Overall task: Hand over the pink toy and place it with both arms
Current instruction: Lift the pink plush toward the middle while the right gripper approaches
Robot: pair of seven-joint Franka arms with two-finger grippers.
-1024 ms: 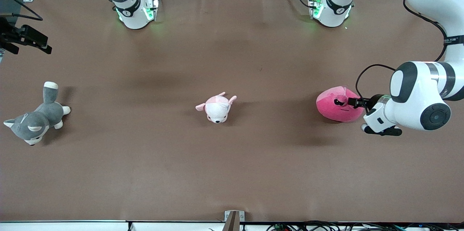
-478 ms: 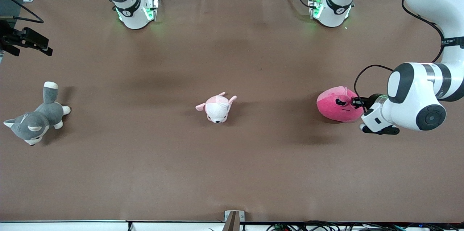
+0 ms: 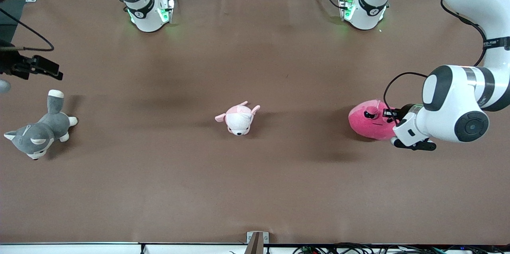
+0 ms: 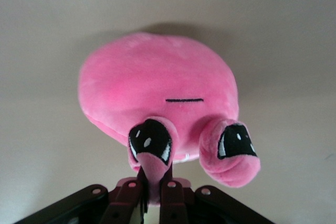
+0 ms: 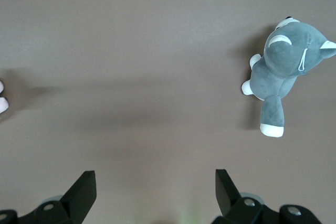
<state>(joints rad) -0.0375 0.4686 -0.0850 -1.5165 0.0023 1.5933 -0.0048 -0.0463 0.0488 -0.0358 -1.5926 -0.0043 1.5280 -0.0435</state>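
Note:
The pink toy (image 3: pixel 367 123) lies on the brown table (image 3: pixel 255 190) toward the left arm's end. In the left wrist view the pink toy (image 4: pixel 157 85) fills the middle, its black mouth line and two droopy black eyes facing the camera. My left gripper (image 3: pixel 387 113) is shut on the flap around one eye, and the left gripper (image 4: pixel 153 183) shows pink plush pinched between its fingers. My right gripper (image 3: pixel 42 66) hangs open and empty over the table near the grey husky, and the right gripper (image 5: pixel 155 192) shows only bare table between its fingers.
A grey-and-white husky plush (image 3: pixel 38 134) lies at the right arm's end, and it also shows in the right wrist view (image 5: pixel 286 69). A small pale pink-and-white puppy plush (image 3: pixel 239 118) lies mid-table. The two arm bases (image 3: pixel 149 12) stand along the table's back edge.
My left gripper and the pink toy have shifted a little toward the right arm's end and the front camera. My right gripper has moved closer to the husky.

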